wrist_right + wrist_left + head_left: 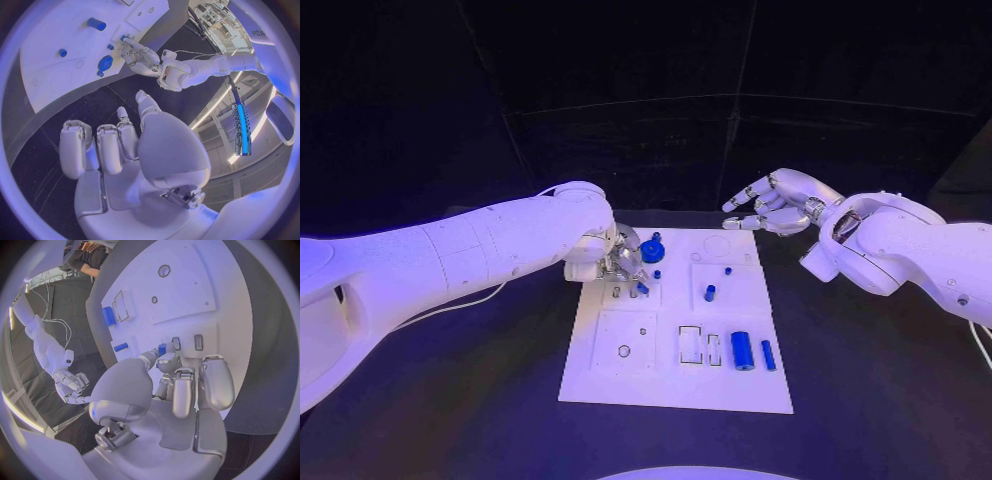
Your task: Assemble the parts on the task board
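Observation:
The white task board (629, 385) lies mid-table. My left hand (615, 262) is low over its far left corner. Its thumb and a finger pinch a small blue peg (162, 348) above the board, next to two small slots (198, 341). The same peg (123, 38) is at the fingertips in the right wrist view. A round blue part (652, 251) stands just beside this hand. My right hand (773, 205) hovers above the board's far right corner, fingers apart and loosely bent, holding nothing.
Other blue parts sit on the board: short pegs (710, 293) in the middle, a thick cylinder (743, 350) and a thin rod (769, 354) near the front right. Rectangular recesses (691, 344) and a round hole (623, 350) lie in the front half. Black table surrounds the board.

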Robot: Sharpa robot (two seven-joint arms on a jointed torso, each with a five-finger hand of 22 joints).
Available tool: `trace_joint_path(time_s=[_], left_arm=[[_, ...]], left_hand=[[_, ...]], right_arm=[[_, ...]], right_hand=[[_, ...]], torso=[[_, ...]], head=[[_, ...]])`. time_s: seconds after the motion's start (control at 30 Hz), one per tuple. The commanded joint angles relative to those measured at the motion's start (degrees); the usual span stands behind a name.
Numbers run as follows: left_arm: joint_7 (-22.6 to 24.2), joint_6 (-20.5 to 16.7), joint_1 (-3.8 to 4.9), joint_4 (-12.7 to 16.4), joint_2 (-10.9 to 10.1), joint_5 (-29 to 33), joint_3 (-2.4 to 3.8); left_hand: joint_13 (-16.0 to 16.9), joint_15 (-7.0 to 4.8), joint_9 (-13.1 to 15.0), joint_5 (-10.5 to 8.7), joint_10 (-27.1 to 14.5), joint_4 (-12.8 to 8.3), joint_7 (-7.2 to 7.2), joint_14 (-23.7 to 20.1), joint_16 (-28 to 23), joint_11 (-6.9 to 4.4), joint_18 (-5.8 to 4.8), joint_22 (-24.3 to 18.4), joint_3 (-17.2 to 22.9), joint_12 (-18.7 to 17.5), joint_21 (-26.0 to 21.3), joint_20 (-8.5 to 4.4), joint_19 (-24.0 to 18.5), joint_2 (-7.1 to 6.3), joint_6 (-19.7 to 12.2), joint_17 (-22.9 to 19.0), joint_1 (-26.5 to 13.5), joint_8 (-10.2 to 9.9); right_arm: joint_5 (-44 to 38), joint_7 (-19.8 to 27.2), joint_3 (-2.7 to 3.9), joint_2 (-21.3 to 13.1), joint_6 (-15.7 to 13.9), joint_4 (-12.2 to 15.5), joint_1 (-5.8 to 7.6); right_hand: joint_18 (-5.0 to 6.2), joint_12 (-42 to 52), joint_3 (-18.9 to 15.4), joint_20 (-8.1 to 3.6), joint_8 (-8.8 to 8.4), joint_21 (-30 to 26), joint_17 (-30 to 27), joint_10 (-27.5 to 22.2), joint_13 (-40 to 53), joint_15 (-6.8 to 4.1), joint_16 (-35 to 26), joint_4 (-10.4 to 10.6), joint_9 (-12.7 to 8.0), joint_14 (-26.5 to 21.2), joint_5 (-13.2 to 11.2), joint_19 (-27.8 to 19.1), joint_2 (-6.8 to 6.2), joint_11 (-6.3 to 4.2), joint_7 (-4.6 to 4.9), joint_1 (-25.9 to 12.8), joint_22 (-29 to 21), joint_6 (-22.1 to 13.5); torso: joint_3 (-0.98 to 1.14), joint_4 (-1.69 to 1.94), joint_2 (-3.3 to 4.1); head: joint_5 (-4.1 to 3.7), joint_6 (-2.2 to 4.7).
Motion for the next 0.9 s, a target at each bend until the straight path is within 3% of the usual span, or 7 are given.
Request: trace_joint_path(time_s=[0.03, 0.27, 0.5, 0.67, 0.9], left_arm=[[0.3, -3.0, 0.06, 0.4, -0.5, 1.8, 0.01], [0.8, -8.2, -0.03, 2.9, -2.6, 2.6, -0.02], [1.6, -14.4, -0.32, 6.3, -5.3, 3.1, -0.07], [1.9, -16.5, -0.55, 8.4, -7.0, 3.1, -0.16], [1.8, -18.5, -0.89, 10.9, -8.9, 3.1, -1.5]], left_hand=[[0.0, 0.31, 0.6, 2.22, 0.5, -8.5, -0.15, 5.9, 0.1, 0.15, -0.81, 0.1, 11.4, 0.2, 0.3, 0.38, 0.1, -1.02, -0.1, 14.1, -1.9, 1.0], [0.0, 0.0, 1.4, 4.43, 1.1, -9.5, -0.53, 5.9, 0.1, -0.08, -0.79, -0.1, 15.7, 0.4, 0.1, 0.25, 0.1, -2.62, 0.2, 14.0, -4.1, 2.4], [0.1, -0.07, 1.4, 4.67, 1.3, -9.9, -0.61, 5.9, 0.1, -0.17, -0.77, -0.2, 16.5, 0.6, 0.1, 0.18, 0.1, -3.1, 0.4, 14.2, -4.4, 2.6], [0.2, -0.17, 1.3, 4.84, 1.6, -10.3, -0.75, 6.0, 0.2, -0.3, -0.8, 0.0, 17.2, 0.7, 0.1, 0.1, 0.1, -3.61, 0.9, 14.3, -4.6, 2.6], [-0.6, -0.33, 1.1, 6.97, 1.5, -10.6, -0.9, 6.0, 0.2, -0.45, -0.8, 0.0, 18.4, 0.2, 0.1, -0.07, 0.2, -4.44, 1.6, 14.3, -5.3, 2.5]], right_arm=[[-0.6, 0.2, 0.03, 0.1, -0.1, -0.1, 0.12], [-1.0, 0.0, 0.02, 0.2, -0.4, -0.5, 0.12], [-1.1, -0.2, 0.02, 0.2, -0.7, -0.7, 0.12], [-1.1, -0.3, 0.02, 0.1, -0.7, -0.8, 0.12], [-1.1, -0.3, 0.02, 0.2, -0.5, -1.0, 0.12]], right_hand=[[0.56, 0.0, -0.2, -0.06, 0.2, -0.2, 2.0, -0.1, 2.8, -0.35, -0.4, -0.2, 0.0, 3.0, 0.4, -0.3, 0.51, -0.21, -0.23, 0.2, 4.1, 0.3], [0.56, 0.0, -0.2, -0.07, 0.25, -0.2, 1.9, -0.1, 2.8, -0.36, -0.4, -0.2, 0.0, 3.0, 0.5, -0.3, 0.5, -0.22, -0.25, 0.3, 4.1, 0.4], [0.6, -0.1, -0.3, -0.11, 0.39, -0.3, 1.8, -0.2, 2.7, -0.41, -0.5, -0.5, 0.0, 3.0, 0.6, -0.4, 0.3, -0.27, -0.29, 0.7, 3.9, 0.5], [0.6, -0.1, -0.3, -0.11, 0.39, -0.3, 1.8, -0.2, 2.7, -0.41, -0.5, -0.5, 0.0, 3.0, 0.6, -0.4, 0.3, -0.27, -0.29, 0.7, 3.9, 0.5], [0.6, -0.1, -0.4, -0.12, 0.42, -0.3, 1.8, -0.1, 2.7, -0.42, -0.6, -0.6, 0.0, 2.9, 0.7, -0.4, 0.27, -0.28, -0.3, 0.8, 3.9, 0.6]], torso=[[0.06, 0.08, 0.02], [-0.05, 0.2, 0.12], [-0.03, 0.08, 0.13], [0.06, 0.02, 0.11], [0.01, 0.06, 0.07]], head=[[0.01, 0.16], [0.26, 0.04], [0.73, -0.19], [1.03, -0.44], [1.45, -0.81]])
